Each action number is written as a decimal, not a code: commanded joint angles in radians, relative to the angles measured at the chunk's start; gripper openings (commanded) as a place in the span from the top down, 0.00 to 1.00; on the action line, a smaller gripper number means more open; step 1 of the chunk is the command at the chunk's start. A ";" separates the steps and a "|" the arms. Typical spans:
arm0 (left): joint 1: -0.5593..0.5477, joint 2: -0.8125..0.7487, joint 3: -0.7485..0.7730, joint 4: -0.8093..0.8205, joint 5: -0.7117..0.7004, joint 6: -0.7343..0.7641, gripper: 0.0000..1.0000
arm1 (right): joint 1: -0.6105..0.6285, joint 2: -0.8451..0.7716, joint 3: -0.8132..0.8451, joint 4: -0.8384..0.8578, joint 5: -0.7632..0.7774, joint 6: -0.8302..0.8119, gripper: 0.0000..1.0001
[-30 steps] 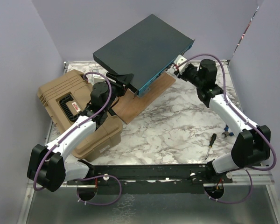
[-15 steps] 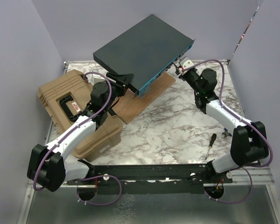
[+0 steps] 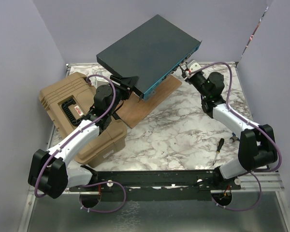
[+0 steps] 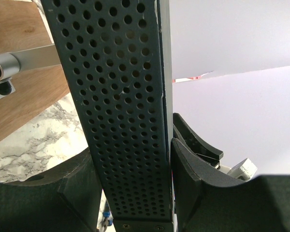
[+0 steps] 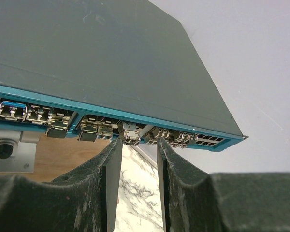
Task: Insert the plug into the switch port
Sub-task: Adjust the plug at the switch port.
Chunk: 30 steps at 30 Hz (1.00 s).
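The switch (image 3: pixel 150 50) is a flat dark grey box with a teal front face, held tilted up above the table. My left gripper (image 3: pixel 130 83) is shut on its perforated side wall (image 4: pixel 121 121), one finger on each side (image 4: pixel 133 164). My right gripper (image 3: pixel 187 65) is at the right part of the front face. In the right wrist view its fingers are apart (image 5: pixel 137 145) with nothing between them. Just beyond the fingertips, a silver plug (image 5: pixel 131 133) sits in a port in the switch's port row (image 5: pixel 96 53).
A tan ribbed case (image 3: pixel 75 106) lies under the left arm. A wooden board (image 3: pixel 150 99) lies below the switch, with a metal bracket (image 5: pixel 9 150) near it. A screwdriver (image 3: pixel 218 151) lies on the marble table by the right arm. Grey walls stand close on three sides.
The right arm's wrist has turned a little, while its gripper stays at the switch's front face. The left arm and the switch have not moved.
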 commanded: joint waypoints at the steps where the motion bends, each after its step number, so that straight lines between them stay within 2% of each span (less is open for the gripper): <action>1: -0.016 -0.048 0.027 -0.020 0.011 0.059 1.00 | 0.009 0.022 -0.021 0.045 -0.009 -0.015 0.62; 25: -0.017 -0.055 0.023 -0.020 0.010 0.058 1.00 | 0.009 0.063 -0.008 0.141 0.003 -0.025 0.70; 30: -0.017 -0.057 0.021 -0.020 0.009 0.061 1.00 | 0.009 0.073 -0.007 0.129 0.018 -0.061 0.74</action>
